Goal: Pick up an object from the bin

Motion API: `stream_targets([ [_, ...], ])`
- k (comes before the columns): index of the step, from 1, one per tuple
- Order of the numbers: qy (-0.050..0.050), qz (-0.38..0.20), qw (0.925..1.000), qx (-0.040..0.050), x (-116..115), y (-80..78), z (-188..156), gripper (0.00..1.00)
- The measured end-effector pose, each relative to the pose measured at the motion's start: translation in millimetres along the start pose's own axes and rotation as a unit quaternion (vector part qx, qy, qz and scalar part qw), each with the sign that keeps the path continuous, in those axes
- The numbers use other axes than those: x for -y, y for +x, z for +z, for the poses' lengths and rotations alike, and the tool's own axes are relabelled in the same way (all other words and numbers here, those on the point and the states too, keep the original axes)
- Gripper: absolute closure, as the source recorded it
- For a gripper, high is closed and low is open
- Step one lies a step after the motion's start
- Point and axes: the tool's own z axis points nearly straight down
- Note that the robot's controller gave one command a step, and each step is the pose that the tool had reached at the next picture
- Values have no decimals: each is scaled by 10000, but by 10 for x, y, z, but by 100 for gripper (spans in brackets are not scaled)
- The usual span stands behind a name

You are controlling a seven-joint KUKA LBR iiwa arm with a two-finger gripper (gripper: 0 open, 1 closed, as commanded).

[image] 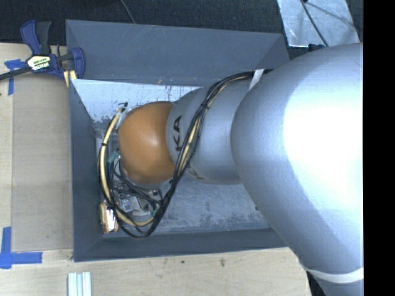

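Observation:
My gripper (pixel 134 202) is down at the left end of the bin, near its front-left corner, and mostly hidden under the arm's wrist. Only part of its grey metal body shows among the cables. A small greenish thing (pixel 113 160) peeks out beside the wrist by the bin's left wall; its shape is hidden. A small orange and white piece (pixel 109 219) lies by the front-left corner, right beside the gripper; I cannot tell whether it is loose or belongs to the cables.
The arm comes in from the right and covers most of the bin's floor. Bare, scuffed floor shows along the back wall and along the front wall to the right of the gripper.

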Motion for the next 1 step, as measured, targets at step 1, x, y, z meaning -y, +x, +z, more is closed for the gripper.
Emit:
stream_targets([
  [1,-2,0,10000,1,1,6,-27,100],
])
